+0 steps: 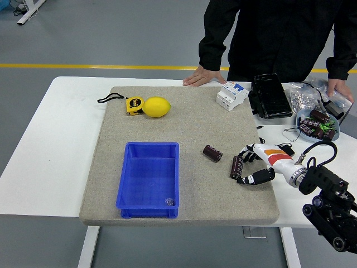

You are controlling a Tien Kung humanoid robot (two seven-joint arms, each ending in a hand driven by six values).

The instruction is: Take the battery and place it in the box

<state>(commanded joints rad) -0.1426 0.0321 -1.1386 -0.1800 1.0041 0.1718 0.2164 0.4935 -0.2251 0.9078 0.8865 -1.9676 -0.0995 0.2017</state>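
1. Robot hand (249, 166), the right one, low on the grey mat (184, 123) near its right edge, fingers curled partway around a battery (236, 166); thumb side below, fingertips (243, 153) above, cylinder between them. Grip looks loose rather than clamped tight; no lift visible, battery seemingly touching the mat.
2. Left robot hand nowhere in view, so right hand nearest by default.
3. Table (50, 151) white, carrying the mat and everything on it.
4. Person in black at the far side: one hand (199, 77) flat on the table's far edge, the other hand (338, 89) among clutter at the far right.
5. Blue box (149, 180), open-topped, well to the left of the held battery, near the mat's front edge. Almost bare inside, save one small pale speck by its front right corner, too small to identify.
6. Light blue bowl (316, 124) at the far right, holding several more batteries and green bits.
7. Yellow lemon (157, 106) and tape measure (133, 105), touching, far left of the mat.
8. Held battery: long axis roughly upright in the picture, running near-to-far, slightly tilted.
9. Second battery (212, 153) just left of the held one, apart from it, lying slantwise between hand and box.
10. Likely next: firm up the grip, lift, carry leftward over the spare battery to the box.
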